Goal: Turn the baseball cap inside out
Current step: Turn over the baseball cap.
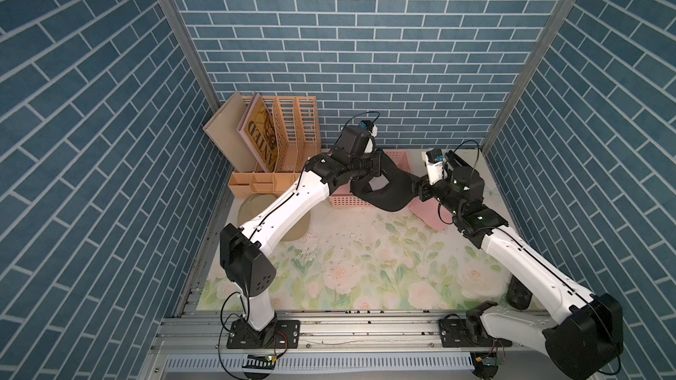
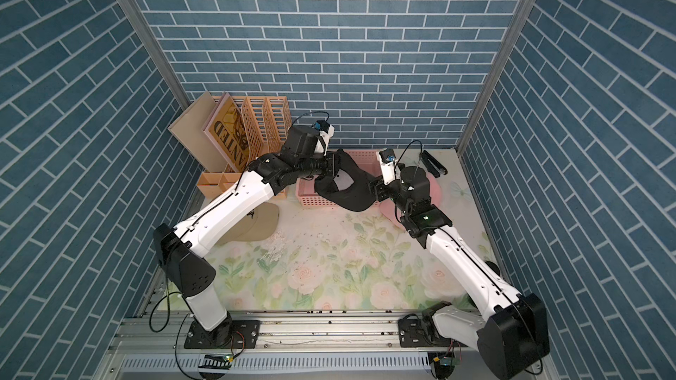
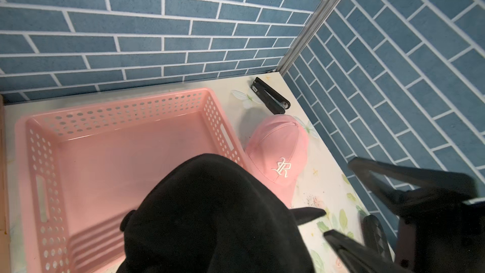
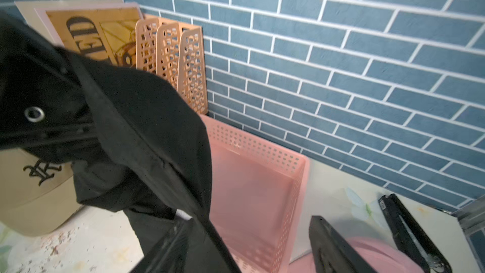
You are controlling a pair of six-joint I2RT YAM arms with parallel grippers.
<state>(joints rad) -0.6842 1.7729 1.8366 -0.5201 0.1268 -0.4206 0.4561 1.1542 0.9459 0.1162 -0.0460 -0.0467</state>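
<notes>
The black baseball cap (image 1: 387,191) (image 2: 351,193) hangs in the air over a pink basket (image 1: 347,203), between my two grippers. My left gripper (image 1: 376,167) (image 2: 334,167) is shut on the cap's far-left edge. In the left wrist view the cap (image 3: 210,219) covers its jaws entirely. My right gripper (image 1: 417,188) (image 4: 249,248) stands at the cap's right edge with its jaws wide apart, open. The cap's fabric (image 4: 131,127) drapes against one finger (image 4: 168,248); the other finger (image 4: 330,245) is free.
A pink cap (image 3: 278,153) lies right of the basket (image 3: 118,101), under my right arm. A beige cap (image 2: 256,224) lies under my left arm. A black stapler (image 3: 270,95) sits in the back right corner. Orange file holders (image 1: 292,129) and a desk tray stand at the back left.
</notes>
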